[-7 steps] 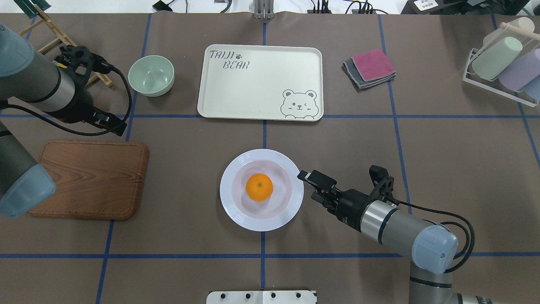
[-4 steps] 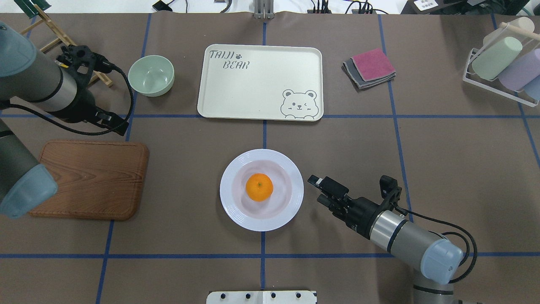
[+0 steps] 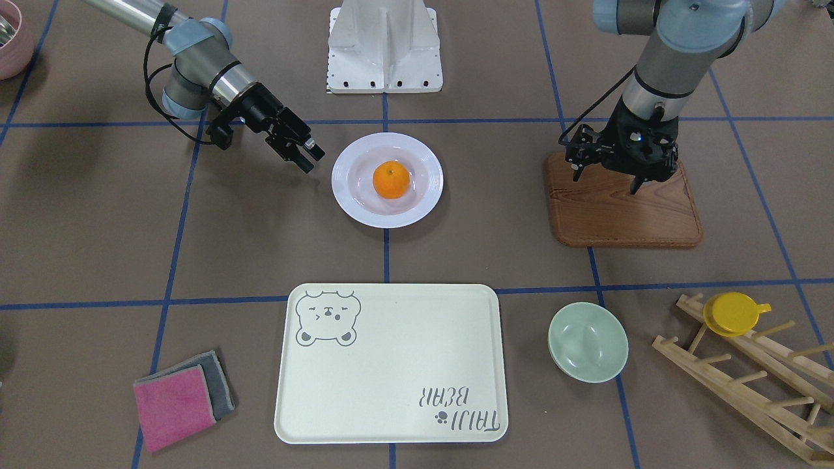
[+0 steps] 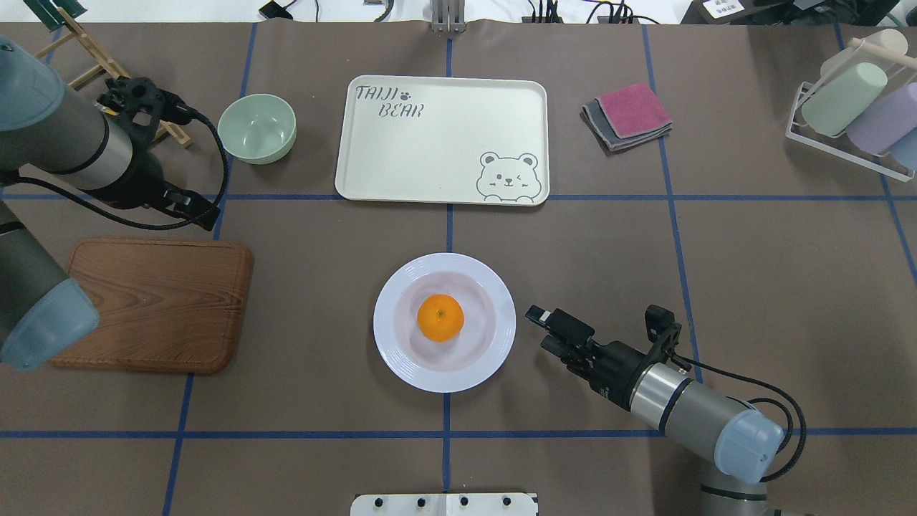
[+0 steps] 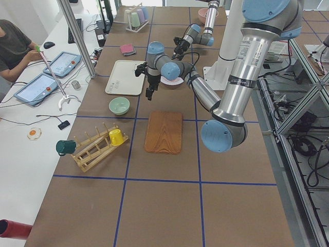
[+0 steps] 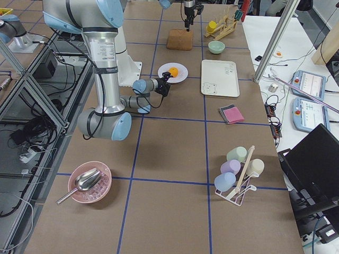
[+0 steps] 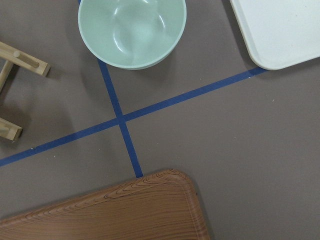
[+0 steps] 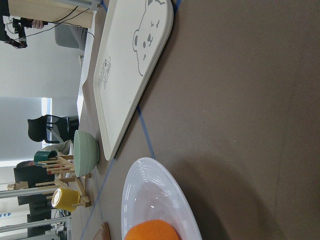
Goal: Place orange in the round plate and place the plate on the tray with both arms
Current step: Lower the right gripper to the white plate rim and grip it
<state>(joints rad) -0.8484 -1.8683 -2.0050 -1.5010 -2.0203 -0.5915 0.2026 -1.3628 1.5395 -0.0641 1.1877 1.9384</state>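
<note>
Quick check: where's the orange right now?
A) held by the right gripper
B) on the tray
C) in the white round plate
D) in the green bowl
C: the orange sits in the sunken centre of the round plate, and the right gripper is off to the side of the rim, holding nothing.

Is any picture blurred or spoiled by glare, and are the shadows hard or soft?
Overhead view: sharp, evenly lit; the round plate shows a soft pinkish sheen, no hard glare. Right wrist view: turned sideways, the orange cut by the lower edge. Left wrist view: sharp, soft shadows near the green bowl.
</note>
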